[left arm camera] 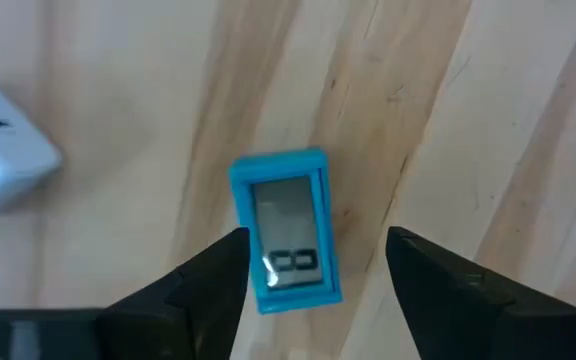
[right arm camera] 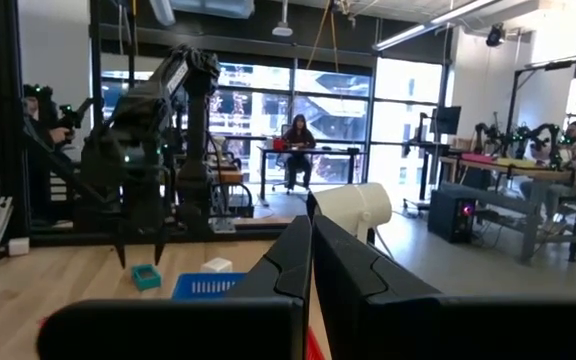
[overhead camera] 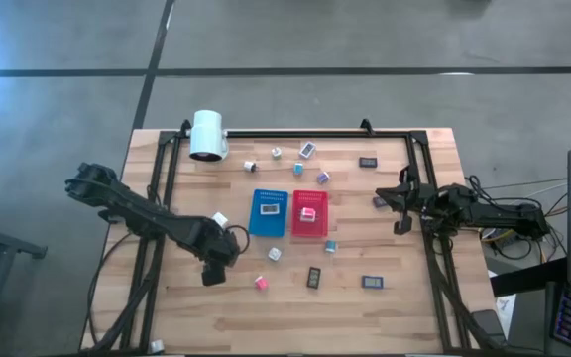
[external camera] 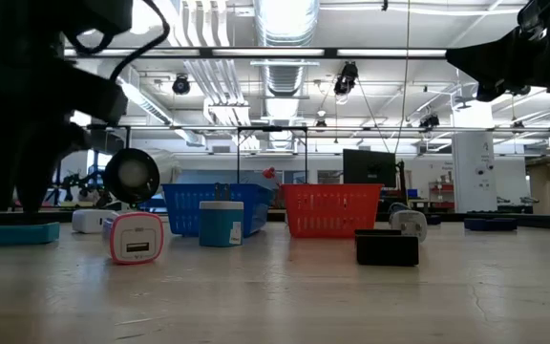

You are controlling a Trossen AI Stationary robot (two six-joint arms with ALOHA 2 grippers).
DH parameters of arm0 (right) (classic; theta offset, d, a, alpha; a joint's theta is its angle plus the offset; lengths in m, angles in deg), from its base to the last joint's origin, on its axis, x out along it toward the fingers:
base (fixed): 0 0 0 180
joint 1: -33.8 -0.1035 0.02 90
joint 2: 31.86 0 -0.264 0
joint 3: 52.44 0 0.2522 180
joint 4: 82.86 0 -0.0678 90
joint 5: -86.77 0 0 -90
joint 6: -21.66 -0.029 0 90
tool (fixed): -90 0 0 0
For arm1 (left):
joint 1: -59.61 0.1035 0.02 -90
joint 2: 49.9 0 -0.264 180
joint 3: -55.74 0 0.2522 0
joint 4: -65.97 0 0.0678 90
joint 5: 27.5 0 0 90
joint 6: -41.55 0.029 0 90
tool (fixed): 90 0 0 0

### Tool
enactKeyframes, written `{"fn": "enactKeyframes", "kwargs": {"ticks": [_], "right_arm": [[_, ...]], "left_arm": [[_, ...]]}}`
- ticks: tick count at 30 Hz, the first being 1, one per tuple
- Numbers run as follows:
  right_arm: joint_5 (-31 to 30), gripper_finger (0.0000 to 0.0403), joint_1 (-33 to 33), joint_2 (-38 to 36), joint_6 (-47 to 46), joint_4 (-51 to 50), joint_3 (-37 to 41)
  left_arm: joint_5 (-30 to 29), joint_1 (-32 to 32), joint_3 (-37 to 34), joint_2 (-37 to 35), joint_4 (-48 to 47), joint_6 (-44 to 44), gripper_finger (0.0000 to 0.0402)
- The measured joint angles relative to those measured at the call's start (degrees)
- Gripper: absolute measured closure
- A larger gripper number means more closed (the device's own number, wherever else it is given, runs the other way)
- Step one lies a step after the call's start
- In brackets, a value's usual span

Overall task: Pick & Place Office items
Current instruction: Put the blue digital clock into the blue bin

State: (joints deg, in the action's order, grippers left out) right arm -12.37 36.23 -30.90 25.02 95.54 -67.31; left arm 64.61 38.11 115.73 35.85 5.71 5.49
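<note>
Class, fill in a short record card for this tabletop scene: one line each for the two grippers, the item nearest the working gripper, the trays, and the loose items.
Left gripper: open, above a teal item
Teal item: flat on the wooden table, screen up, between the fingers
Right gripper: shut, waiting at the table's right edge
Trays: blue tray and red tray side by side, one item in each
Loose items: scattered around the trays

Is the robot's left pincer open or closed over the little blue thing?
Open. The left pincer has its two dark fingers spread apart, one on each side of the little blue clock lying on the wooden table.
</note>
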Motion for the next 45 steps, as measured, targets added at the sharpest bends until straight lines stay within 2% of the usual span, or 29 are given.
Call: {"fn": "enactKeyframes", "kwargs": {"ticks": [4, 7, 21, 24, 27, 33, 39, 45], "right_arm": [[-0.01, 0.0394, -0.01, -0.08, 0.22, 0.02, 0.00], [-0.01, 0.0394, 0.01, -0.08, 0.26, 0.02, 0.02], [-0.01, 0.0394, 0.01, 0.04, 0.06, 0.03, 0.04], [-0.01, 0.0394, 0.01, 0.27, 0.21, 0.00, 0.04], [-0.01, 0.0394, 0.00, 0.30, 0.23, 0.02, 0.07], [0.00, 0.0394, 0.00, 0.38, 0.23, 0.02, 0.05], [-0.01, 0.0394, 0.00, 0.38, 0.24, 0.02, 0.06], [-0.01, 0.0394, -0.01, 0.38, 0.26, 0.02, 0.05]], "left_arm": [[0.37, 0.05, -2.50, 0.68, 3.99, -0.69, 0.0159], [-1.32, 0.11, -3.53, 0.70, 4.05, -2.10, 0.0160], [-1.24, 0.28, -6.04, 1.25, 6.54, -2.73, 0.0170], [-1.25, 0.28, -6.05, 1.25, 6.46, -2.27, 0.0190], [-1.27, 0.33, -6.07, 1.25, 6.24, -1.61, 0.0228], [0.20, 0.36, -5.66, 1.24, 6.14, 3.69, 0.0354], [2.23, 0.33, -3.37, -0.66, 6.53, 10.39, 0.0354], [3.08, 0.50, -1.37, -6.79, 9.20, 23.39, 0.0354]]}}
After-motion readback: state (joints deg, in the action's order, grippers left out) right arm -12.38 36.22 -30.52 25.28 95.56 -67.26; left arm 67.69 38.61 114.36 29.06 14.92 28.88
